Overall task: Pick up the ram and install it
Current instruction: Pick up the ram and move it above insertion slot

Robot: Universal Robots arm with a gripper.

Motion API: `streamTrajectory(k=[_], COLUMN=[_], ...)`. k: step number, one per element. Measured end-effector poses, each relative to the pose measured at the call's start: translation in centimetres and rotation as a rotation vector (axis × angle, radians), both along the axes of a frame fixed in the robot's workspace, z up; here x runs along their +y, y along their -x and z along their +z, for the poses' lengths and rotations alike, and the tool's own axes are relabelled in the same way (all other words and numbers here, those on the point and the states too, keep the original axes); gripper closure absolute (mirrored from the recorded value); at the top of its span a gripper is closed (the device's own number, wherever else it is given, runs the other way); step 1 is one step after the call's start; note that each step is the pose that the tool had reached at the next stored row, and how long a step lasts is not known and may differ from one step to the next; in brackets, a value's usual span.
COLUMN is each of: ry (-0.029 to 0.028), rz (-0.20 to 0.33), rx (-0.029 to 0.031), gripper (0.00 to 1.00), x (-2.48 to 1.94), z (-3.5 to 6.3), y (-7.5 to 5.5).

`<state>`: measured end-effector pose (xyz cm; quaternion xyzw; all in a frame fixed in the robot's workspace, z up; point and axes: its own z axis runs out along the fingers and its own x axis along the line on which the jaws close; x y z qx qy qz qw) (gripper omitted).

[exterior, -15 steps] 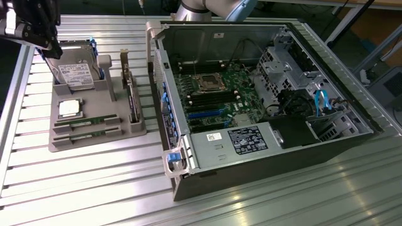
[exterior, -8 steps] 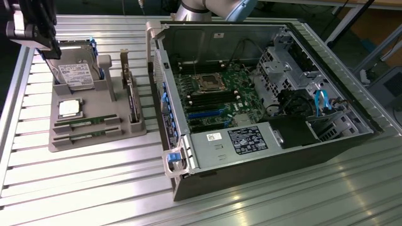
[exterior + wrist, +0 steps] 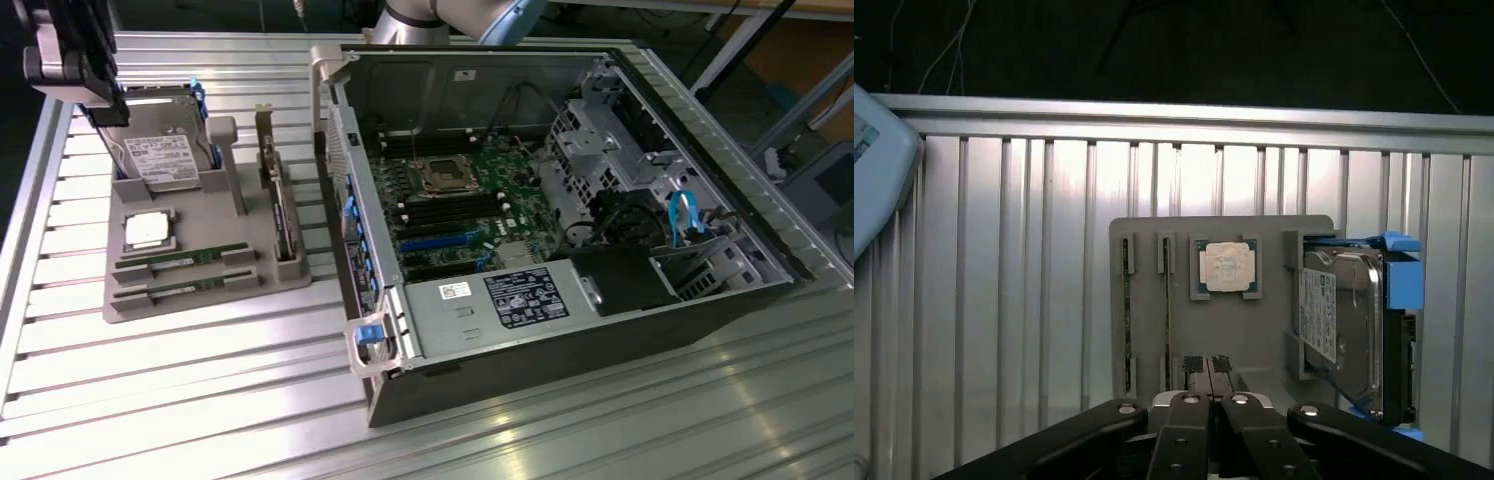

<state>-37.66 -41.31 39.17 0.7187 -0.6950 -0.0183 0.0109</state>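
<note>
Well below the clenched, empty claw (image 3: 1206,368), the ram (image 3: 1167,310) in the grey tray (image 3: 1254,340).

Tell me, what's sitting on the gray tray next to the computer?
On the gray tray are a hard drive, a silver CPU chip, two thin green ram sticks and a bigger green card standing on its edge. Whatever lies under the hard drive is covered.
</note>
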Motion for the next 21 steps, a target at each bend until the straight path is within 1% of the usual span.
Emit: streamTrajectory(k=[6, 21], ry=[-0.0001, -0.0001], rz=[0.0, 0.0], rx=[-0.0001, 0.0], gripper=[0.9, 0.9], x=[0.0, 0.0], z=[-0.06, -1.27], y=[0.0, 0.0])
